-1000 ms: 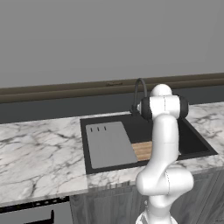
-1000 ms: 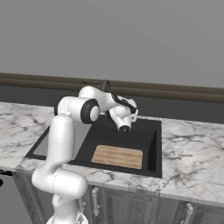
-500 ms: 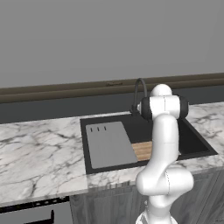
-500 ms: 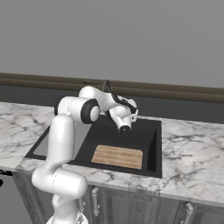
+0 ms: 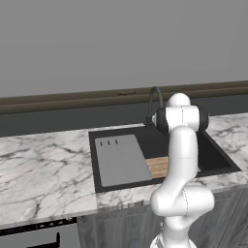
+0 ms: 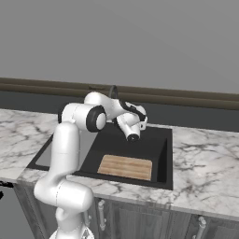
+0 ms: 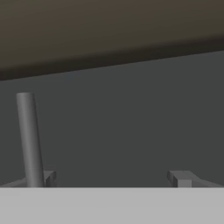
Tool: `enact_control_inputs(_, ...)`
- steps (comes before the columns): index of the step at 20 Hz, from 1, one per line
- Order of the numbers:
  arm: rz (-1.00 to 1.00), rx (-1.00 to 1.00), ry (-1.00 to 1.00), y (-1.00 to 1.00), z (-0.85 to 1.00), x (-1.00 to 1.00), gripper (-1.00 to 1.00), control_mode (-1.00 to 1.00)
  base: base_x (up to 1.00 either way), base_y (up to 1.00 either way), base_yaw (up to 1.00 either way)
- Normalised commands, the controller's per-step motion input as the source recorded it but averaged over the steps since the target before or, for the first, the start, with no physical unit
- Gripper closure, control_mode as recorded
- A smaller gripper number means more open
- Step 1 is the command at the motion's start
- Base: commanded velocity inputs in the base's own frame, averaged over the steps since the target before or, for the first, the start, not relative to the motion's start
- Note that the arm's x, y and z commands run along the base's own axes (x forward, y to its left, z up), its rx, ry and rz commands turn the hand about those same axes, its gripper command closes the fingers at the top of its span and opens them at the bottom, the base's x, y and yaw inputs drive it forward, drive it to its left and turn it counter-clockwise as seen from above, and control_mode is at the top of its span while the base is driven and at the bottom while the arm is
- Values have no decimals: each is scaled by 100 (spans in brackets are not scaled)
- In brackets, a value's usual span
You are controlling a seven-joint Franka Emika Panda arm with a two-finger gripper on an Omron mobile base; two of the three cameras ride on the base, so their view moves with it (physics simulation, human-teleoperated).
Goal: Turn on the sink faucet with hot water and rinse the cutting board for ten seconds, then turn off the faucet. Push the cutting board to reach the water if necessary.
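Arm reaches over the sink (image 6: 164, 154), hand up at the back rim beside the sink faucet (image 5: 154, 99). Gripper (image 7: 112, 178) open: finger tips set wide apart, nothing between them. In the hand view the faucet's thin dark stem (image 7: 29, 139) stands just beside the one finger tip, outside the gap; touching or not, cannot tell. Cutting board (image 6: 125, 167) lies flat on the basin floor toward the front wall, below and well apart from the hand. Grey slab (image 5: 121, 159) fills the basin's left part, beside the board
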Motion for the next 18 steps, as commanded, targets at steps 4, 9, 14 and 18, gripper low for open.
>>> enact_control_inputs(4,0,0,0,-28,0,-13,-100,-100,0,0,0)
enact_control_inputs(9,0,0,0,-30,0,-17,-100,-100,0,0,0)
enact_control_inputs(14,0,0,0,-34,0,-18,-100,-100,0,0,0)
enact_control_inputs(18,0,0,0,-29,0,-7,-100,-100,0,0,0)
